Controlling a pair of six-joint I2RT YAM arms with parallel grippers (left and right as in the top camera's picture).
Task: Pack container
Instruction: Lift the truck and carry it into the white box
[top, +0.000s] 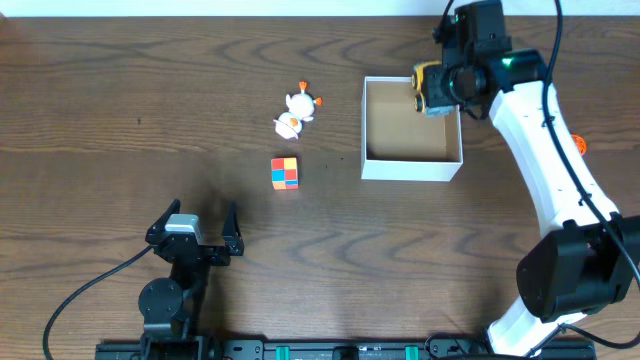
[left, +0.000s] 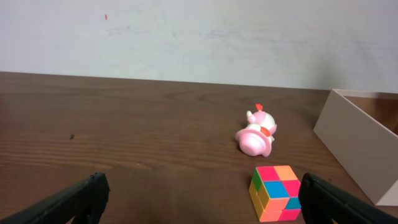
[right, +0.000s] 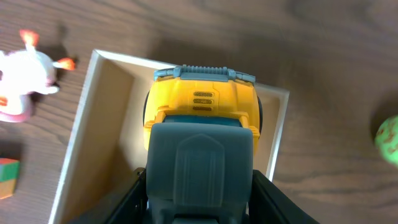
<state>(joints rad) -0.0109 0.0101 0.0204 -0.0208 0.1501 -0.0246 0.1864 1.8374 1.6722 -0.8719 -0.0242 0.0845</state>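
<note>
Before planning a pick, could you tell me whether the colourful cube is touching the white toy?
Apart: the overhead view shows bare table between the cube and the white toy.

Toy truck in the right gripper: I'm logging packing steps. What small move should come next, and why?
Probably shift the yellow toy truck toward the middle of the cardboard box before lowering. The right gripper holds it over the box's far right corner, overlapping the rim, so it might catch.

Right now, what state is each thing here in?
container, open-topped, visible floor bare.
yellow toy truck, gripped over the container's corner.
right gripper, shut on the yellow toy truck.
left gripper, open, empty.
white toy figure, lying on its side.
colour cube, sitting flat, colours mixed.
</note>
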